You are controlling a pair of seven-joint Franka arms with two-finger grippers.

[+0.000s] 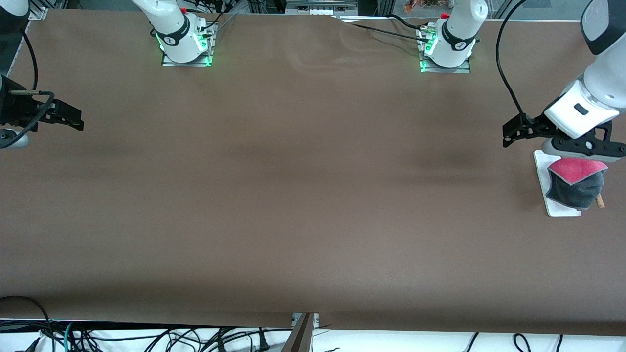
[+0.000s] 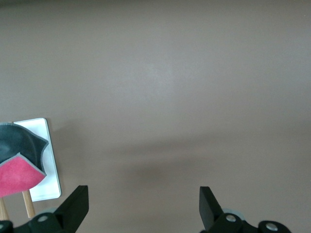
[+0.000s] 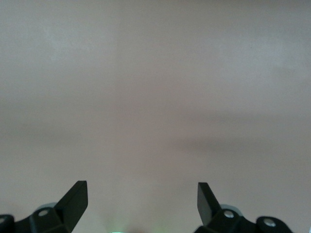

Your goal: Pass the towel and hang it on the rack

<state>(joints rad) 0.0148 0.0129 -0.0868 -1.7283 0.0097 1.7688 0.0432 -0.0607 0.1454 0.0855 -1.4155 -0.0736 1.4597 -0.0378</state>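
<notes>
Nearest the front camera among the task's things, the small bright pink fuzzy towel with thin grey edging and a dark grey reverse [image 1: 577,178] is draped over the rack with a flat white rectangular base and thin brown wooden rods [image 1: 542,168], at the left arm's end of the brown cloth-covered surface [image 1: 303,195]. Pink shows on top, the grey side hangs down toward the camera, and one rod tip pokes out just beside the cloth's lower edge. In the left wrist view the same fold shows, with two rods under it and the white base beside it.

The left tool [image 1: 508,133] hangs over bare surface just beside the rack, toward the middle, its fingers spread apart and holding nothing. The right tool [image 1: 73,120] waits over the right arm's end of the surface, fingers likewise apart and empty.

Judging by how things lie, the hanging looks done and the step in hand is clearing away. To do it well, the left arm should rise first and then draw off toward its base, keeping its fingers wide so neither catches the grey hem or nudges the light base. The cloth looks bunched, not spread flat, so any brush could pull it off the rods.

No brand, label or legible writing is visible on the towel, the rack or the surface
</notes>
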